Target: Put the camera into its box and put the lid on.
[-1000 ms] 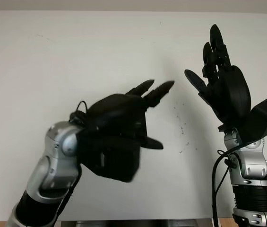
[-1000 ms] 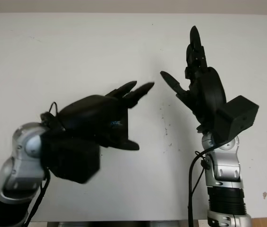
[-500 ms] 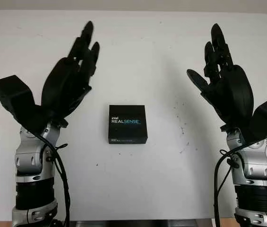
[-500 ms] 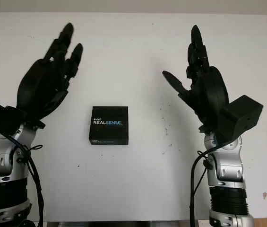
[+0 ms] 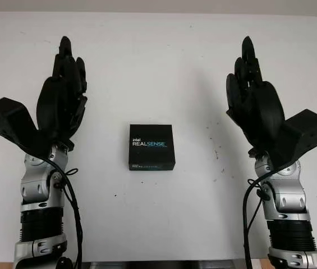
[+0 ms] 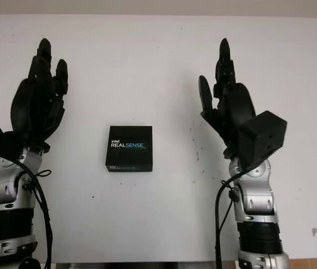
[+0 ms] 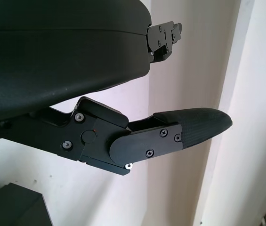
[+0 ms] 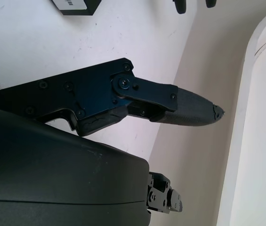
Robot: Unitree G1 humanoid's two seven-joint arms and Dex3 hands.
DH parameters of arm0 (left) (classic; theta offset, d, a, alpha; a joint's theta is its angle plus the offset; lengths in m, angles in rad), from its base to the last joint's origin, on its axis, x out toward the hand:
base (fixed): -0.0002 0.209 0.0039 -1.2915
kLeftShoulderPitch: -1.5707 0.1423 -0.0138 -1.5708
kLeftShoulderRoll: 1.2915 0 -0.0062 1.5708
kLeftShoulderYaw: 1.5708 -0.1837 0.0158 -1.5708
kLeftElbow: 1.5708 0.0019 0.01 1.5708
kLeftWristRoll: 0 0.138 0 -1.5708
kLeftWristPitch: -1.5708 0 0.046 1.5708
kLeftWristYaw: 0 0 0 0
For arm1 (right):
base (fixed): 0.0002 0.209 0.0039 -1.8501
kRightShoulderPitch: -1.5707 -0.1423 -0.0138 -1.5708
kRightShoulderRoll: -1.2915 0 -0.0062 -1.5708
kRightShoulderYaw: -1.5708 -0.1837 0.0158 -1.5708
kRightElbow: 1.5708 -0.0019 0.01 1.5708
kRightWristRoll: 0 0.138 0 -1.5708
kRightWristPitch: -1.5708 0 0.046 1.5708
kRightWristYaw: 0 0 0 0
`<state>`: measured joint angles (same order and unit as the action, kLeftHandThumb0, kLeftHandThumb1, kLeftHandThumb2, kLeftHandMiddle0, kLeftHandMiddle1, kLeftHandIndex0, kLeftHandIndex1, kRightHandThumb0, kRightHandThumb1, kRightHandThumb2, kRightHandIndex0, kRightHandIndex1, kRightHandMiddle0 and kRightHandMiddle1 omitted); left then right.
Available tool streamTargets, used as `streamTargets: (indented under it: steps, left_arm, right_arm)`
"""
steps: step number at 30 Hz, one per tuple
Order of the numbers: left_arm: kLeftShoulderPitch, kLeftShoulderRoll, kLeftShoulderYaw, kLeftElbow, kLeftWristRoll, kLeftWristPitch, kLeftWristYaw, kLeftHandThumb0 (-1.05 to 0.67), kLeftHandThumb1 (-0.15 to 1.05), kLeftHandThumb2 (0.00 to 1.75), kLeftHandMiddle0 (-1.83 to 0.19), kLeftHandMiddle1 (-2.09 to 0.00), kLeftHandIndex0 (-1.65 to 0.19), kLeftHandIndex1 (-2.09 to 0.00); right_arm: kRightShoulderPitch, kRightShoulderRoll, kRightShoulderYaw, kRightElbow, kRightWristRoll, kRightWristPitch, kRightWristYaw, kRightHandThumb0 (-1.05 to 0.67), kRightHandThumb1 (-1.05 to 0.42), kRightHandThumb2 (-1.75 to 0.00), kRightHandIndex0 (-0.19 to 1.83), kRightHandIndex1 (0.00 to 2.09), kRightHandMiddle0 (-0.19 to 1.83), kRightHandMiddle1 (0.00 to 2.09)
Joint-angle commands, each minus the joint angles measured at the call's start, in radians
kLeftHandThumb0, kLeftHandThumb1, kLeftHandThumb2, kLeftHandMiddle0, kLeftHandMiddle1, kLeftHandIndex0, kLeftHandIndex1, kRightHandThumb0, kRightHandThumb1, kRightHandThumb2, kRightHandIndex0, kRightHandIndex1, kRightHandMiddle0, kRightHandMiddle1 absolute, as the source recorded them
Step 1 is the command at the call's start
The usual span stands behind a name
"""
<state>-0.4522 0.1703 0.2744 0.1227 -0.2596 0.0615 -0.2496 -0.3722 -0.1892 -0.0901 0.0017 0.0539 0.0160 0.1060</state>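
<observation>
Both hands raised, holding nothing: left hand | right hand | closed box sits between your fingers, well apart from both | task looks finished.

Contents of closed black box concealed under lid; camera presence inside not determinable. Small print on box front face too fine to read. Box cropped to one corner in both wrist views. Both forearms cut off at bottom edge of head views.
</observation>
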Motion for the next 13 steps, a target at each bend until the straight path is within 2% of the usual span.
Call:
streamTargets:
  steps: [1, 7, 13]
  left_arm:
    - [0.014, 0.005, -0.013, 0.015, 0.009, -0.03, -0.003, -0.82, 1.05, 0.66, 0.19, 0.0, 0.19, 0.0]
    - [0.027, 0.009, -0.059, 0.018, 0.045, -0.071, 0.001, -0.82, 1.05, 0.68, 0.19, 0.0, 0.19, 0.0]
    - [0.039, 0.004, -0.071, -0.003, 0.044, -0.072, 0.01, -0.82, 1.05, 0.69, 0.19, 0.0, 0.19, 0.0]
  right_arm:
    - [0.001, 0.019, 0.013, 0.006, -0.018, 0.008, -0.021, -0.81, -1.05, -0.72, -0.19, 0.0, -0.19, 0.0]
    - [-0.008, 0.057, 0.029, 0.014, -0.035, 0.043, -0.063, -0.83, -1.05, -0.71, -0.19, 0.0, -0.19, 0.0]
    - [-0.006, 0.058, 0.032, 0.015, -0.029, 0.053, -0.051, -0.83, -1.05, -0.71, -0.19, 0.0, -0.19, 0.0]
